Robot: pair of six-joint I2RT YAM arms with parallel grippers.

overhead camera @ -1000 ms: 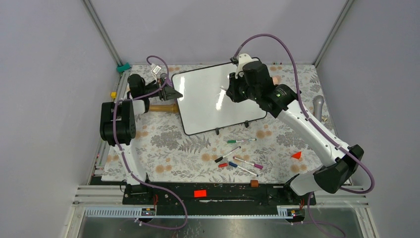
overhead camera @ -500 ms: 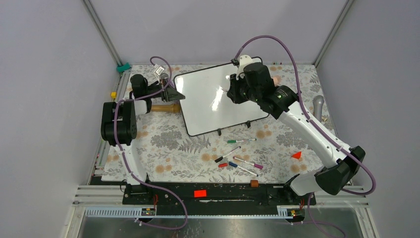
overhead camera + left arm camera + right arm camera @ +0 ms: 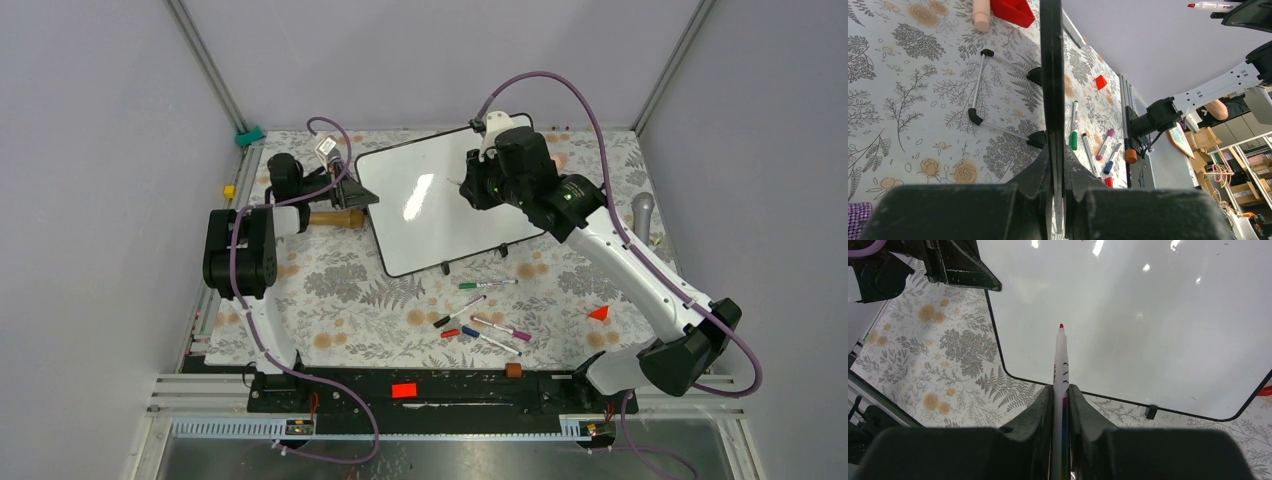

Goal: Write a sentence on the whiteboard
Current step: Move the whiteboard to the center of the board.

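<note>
Two closed grips: left end effector [image 3: 1057,150] clamps glossy white black-rimmed whiteboard [image 3: 447,212], upper centre; right end effector [image 3: 1061,390] pinches red-tipped white marker [image 3: 1061,356].

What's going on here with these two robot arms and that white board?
Two robot arms are setting up to write on a whiteboard. The left arm's fingers are shut on the board's left edge, holding it up above the flowered table. The right arm's fingers grip a red marker, its tip pointed at the board's middle; I can't tell whether it touches. The board shows no writing yet. Several spare markers lie nearer the arm bases.
</note>
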